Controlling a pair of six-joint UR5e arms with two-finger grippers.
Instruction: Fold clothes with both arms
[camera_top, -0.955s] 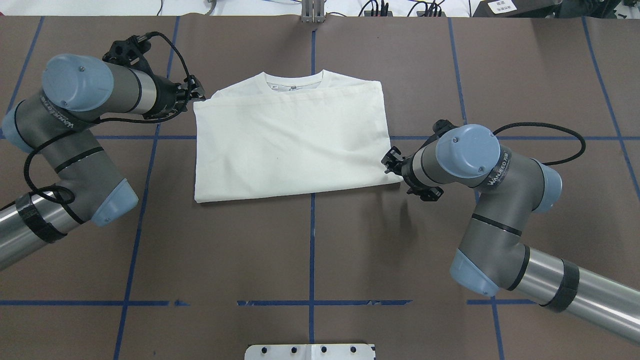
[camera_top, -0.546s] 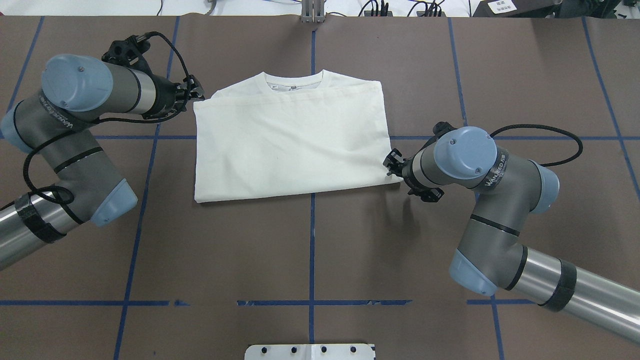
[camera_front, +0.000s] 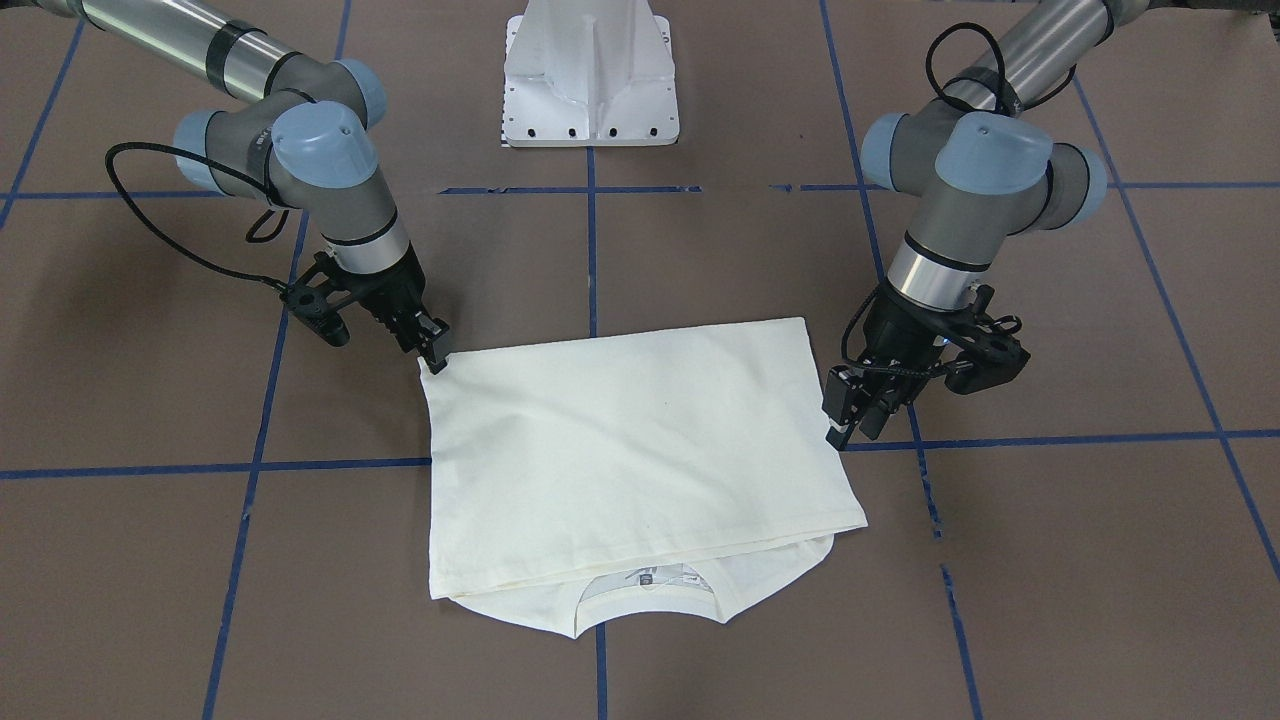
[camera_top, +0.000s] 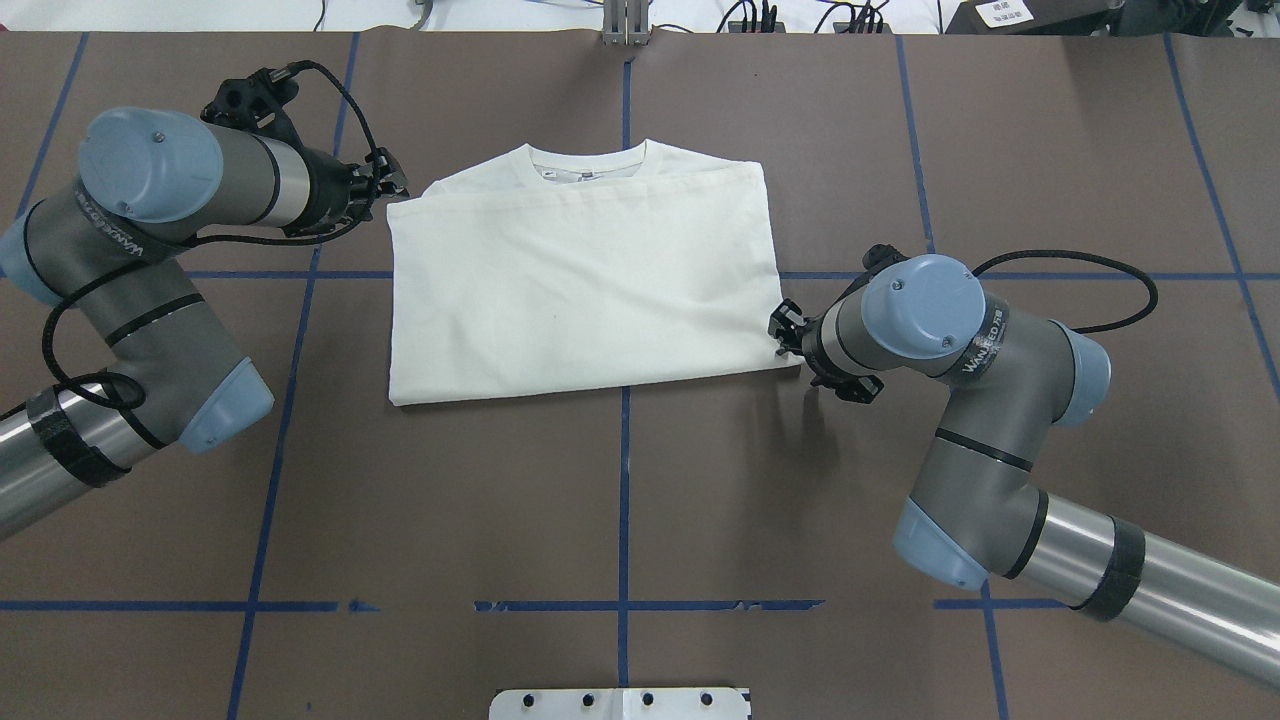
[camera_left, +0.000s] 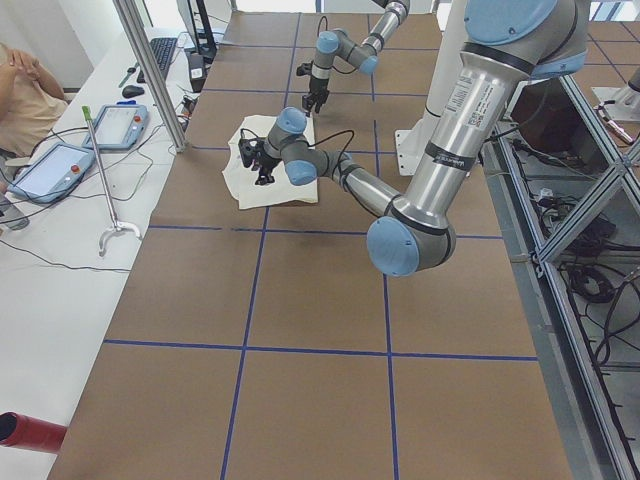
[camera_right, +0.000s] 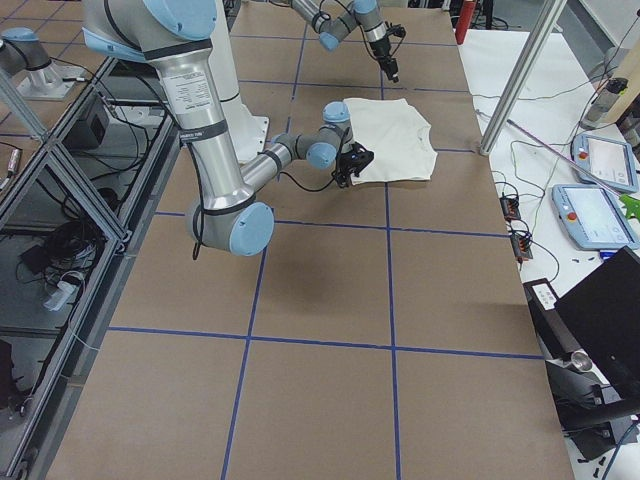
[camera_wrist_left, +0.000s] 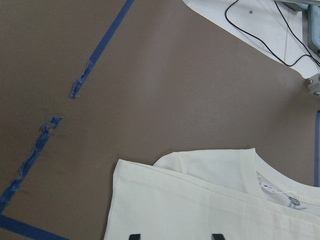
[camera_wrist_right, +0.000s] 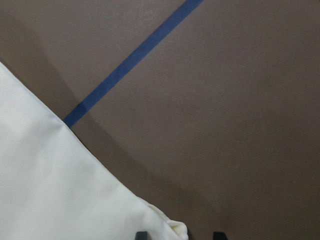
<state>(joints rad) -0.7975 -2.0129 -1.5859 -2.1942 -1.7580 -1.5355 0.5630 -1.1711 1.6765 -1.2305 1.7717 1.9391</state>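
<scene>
The cream shirt (camera_top: 585, 285) lies flat on the brown tabletop (camera_top: 620, 500). It is folded once, with its plain side up. The collar (camera_top: 587, 160) peeks out from under the folded edge.

The left end effector (camera_top: 395, 187) hangs at the shirt's corner next to the collar. Its two black fingers (camera_wrist_left: 134, 237) stand far apart over the cloth, and it holds nothing. The shirt spreads out in front of it and off to one side, toward the other arm.

The right end effector (camera_front: 435, 355) is low at the opposite corner, on the folded edge. That corner pokes in between its fingers. They look spread and are not pinching it yet, but they are closing.

I think the first big fold is done and the arms are between folds. The shirt is still wide, so it likely needs one more fold, side over side. For that, each end effector has to find a corner, close on all the layers, lift a little, and carry the cloth across without dragging it crooked
</scene>
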